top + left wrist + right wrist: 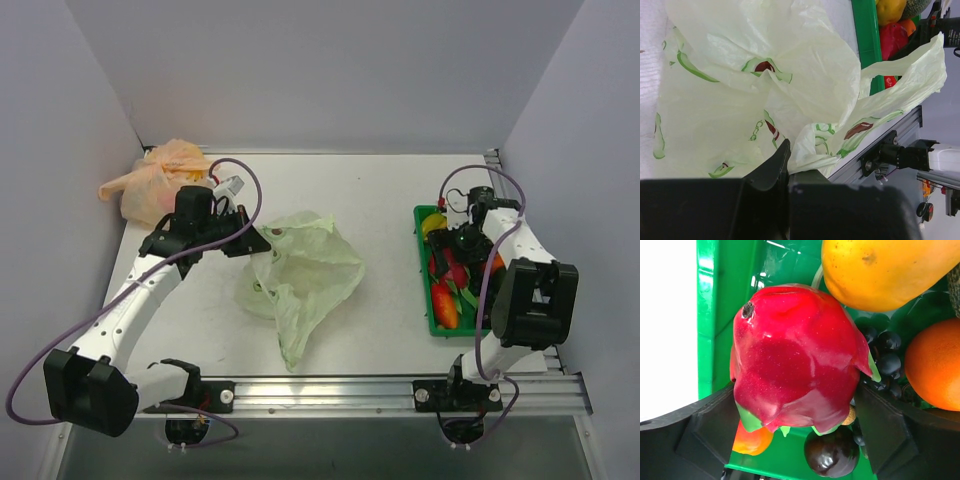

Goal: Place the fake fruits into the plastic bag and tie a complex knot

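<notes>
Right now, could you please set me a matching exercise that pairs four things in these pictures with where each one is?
Things:
1. plastic bag
2. dragon fruit
3. green tray
4. peach-orange bag

Places:
A. far left corner of the table
B. between the fingers of the right gripper
C. along the table's right side
D. mid-table, with a fold pinched in the left gripper

Pairs: 1-D, 2-B, 3-C, 4-A
</notes>
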{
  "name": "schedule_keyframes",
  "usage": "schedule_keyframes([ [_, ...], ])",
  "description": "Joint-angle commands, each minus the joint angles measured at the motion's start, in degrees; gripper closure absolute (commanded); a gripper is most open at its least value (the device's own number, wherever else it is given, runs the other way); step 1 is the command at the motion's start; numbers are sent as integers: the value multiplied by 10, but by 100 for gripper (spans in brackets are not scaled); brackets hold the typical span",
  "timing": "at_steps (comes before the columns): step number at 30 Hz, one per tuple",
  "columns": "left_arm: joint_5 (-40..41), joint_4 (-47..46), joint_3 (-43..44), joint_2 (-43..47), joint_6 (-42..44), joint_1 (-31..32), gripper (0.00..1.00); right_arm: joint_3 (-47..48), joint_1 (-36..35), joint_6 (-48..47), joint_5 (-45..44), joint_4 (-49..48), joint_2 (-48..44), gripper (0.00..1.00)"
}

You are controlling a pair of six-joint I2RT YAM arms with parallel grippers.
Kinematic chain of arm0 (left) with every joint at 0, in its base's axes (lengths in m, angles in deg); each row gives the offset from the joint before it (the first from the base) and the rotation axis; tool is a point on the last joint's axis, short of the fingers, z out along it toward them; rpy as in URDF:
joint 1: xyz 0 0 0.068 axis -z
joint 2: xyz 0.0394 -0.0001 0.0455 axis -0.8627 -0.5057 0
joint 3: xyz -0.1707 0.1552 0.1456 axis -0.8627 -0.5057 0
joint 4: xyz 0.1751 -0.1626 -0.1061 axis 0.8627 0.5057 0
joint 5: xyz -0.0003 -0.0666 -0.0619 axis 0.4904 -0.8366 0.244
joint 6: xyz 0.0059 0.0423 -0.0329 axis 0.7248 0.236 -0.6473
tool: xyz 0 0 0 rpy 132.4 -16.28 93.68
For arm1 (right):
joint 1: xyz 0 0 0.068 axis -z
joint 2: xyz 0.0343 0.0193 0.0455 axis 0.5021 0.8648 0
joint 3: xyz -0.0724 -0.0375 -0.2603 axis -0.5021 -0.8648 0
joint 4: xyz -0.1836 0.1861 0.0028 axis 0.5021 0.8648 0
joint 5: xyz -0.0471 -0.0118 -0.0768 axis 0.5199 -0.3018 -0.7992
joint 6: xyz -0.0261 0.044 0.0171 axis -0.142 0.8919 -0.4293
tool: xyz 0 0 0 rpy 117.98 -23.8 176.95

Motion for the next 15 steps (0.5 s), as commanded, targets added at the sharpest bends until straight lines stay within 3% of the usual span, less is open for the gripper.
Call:
schedule_keyframes([
  [1,-6,-20,15,-5,-21,-1,96,-3,5,7,-14,-11,20,16],
  [3,-10,-20,14,-7,-40,-5,98,4,11,7,-15,-4,9,29],
  [4,-11,-17,11,-7,-49,-8,100,9,14,7,-9,3,6,45],
  [5,-11,-16,7,-6,-76,-18,100,25,17,5,-4,11,2,52],
  [6,-14,-14,3,-6,-88,-22,100,32,20,5,0,26,-8,66],
  [12,-16,-8,11,-7,-130,-30,100,101,24,14,64,87,-50,88],
  [15,-10,-6,18,-8,-141,-34,100,122,24,35,105,106,-67,89],
])
